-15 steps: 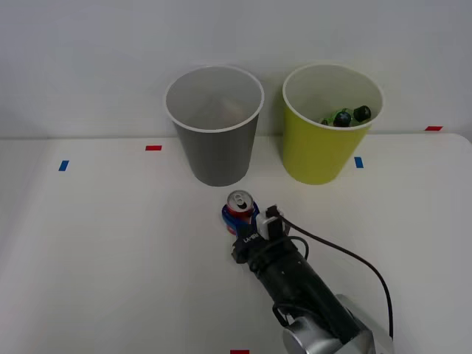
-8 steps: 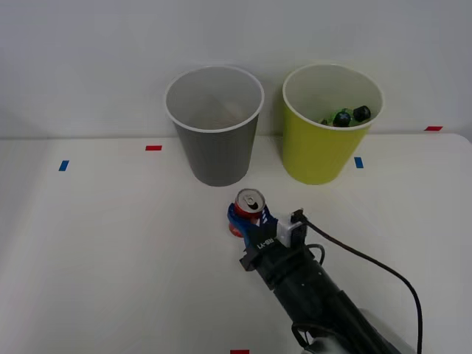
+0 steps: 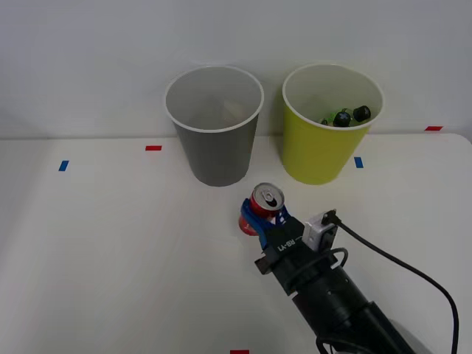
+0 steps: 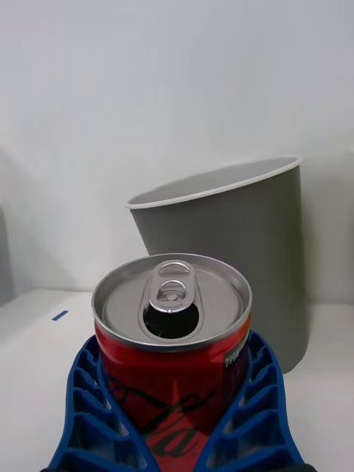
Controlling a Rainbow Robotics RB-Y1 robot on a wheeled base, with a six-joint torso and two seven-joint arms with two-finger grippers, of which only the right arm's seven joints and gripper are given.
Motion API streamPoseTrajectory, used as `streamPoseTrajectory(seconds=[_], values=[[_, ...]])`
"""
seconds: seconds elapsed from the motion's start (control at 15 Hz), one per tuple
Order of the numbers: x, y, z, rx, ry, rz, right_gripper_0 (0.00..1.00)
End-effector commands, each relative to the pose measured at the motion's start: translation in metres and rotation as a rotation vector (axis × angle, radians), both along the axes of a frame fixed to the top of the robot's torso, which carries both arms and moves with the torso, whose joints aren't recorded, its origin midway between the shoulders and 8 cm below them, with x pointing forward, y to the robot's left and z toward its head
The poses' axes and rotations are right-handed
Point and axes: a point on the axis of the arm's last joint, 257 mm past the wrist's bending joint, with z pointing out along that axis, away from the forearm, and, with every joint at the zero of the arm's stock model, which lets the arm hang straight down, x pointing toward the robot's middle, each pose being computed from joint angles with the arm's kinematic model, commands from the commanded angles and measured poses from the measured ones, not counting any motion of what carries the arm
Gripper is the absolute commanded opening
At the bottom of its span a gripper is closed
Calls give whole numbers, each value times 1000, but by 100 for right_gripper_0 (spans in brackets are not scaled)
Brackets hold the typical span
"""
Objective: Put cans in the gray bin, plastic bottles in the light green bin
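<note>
The right gripper [image 3: 259, 214] is clenched around the small red drink can [image 3: 265, 207], its ribbed blue fingers [image 4: 251, 409] pressed against the can's smooth curved sides; in the wrist view the lattice-like blue plastic cups the red wall from both flanks. The can's flat silver top, with its pull tab and dark open mouth, faces up and tilts slightly. In the front view the can is held over the middle of the white table [image 3: 110, 251], at about 5 o'clock from the gray bin [image 3: 214, 125] and about 7 o'clock from the light green bin [image 3: 330, 125], close to both but touching neither; its base is lifted clear of the table. Both bins are tall, round and tapered with thin white rims, standing upright side by side against the pale wall. Inside the light green bin, at its 3 o'clock side, lie green plastic bottles [image 3: 344, 116] with round black caps, only partly seen. A black cable [image 3: 402, 262] curves off the dark cylindrical wrist at about 4 o'clock from the can
</note>
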Motion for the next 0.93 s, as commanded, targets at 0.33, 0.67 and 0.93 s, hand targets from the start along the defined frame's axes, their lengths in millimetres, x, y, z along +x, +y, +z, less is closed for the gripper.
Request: streamPoseTrajectory(seconds=[0.33, 0.67, 0.93], values=[[-3, -7, 19, 43, -24, -9, 0], [0, -4, 71, 106, -77, 18, 0], [2, -1, 120, 136, -76, 48, 0]])
